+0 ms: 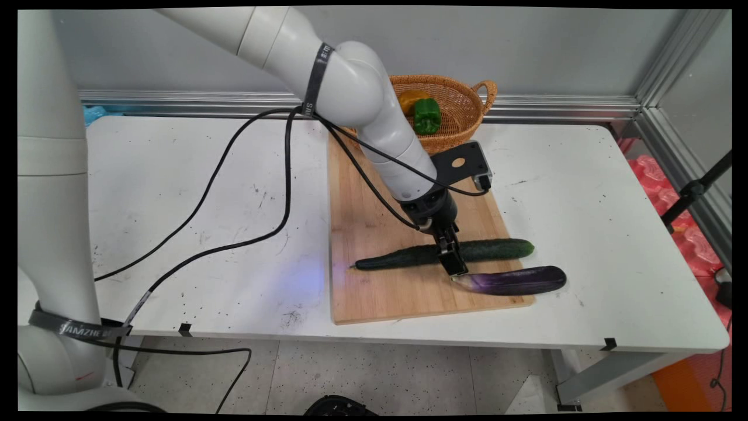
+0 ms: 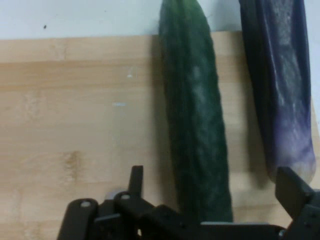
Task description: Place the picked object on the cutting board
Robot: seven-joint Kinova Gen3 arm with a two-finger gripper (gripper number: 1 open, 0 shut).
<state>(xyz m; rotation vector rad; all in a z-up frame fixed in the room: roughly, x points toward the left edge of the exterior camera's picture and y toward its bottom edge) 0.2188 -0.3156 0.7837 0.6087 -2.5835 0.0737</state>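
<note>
- We can partly read white lettering, "SAMZHE", on a black cable strap [image 1: 70,328] around the arm's base, far left of the gripper.
- A second strap [image 1: 315,79] above the gripper has lettering too small to read.

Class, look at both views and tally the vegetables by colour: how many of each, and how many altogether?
Green: 2, the cucumber on the cutting board and the green bell pepper in the wicker basket
Purple: 1, the eggplant
Orange-yellow: 1, the pepper in the basket, partly hidden by the arm
Total: 4
</note>
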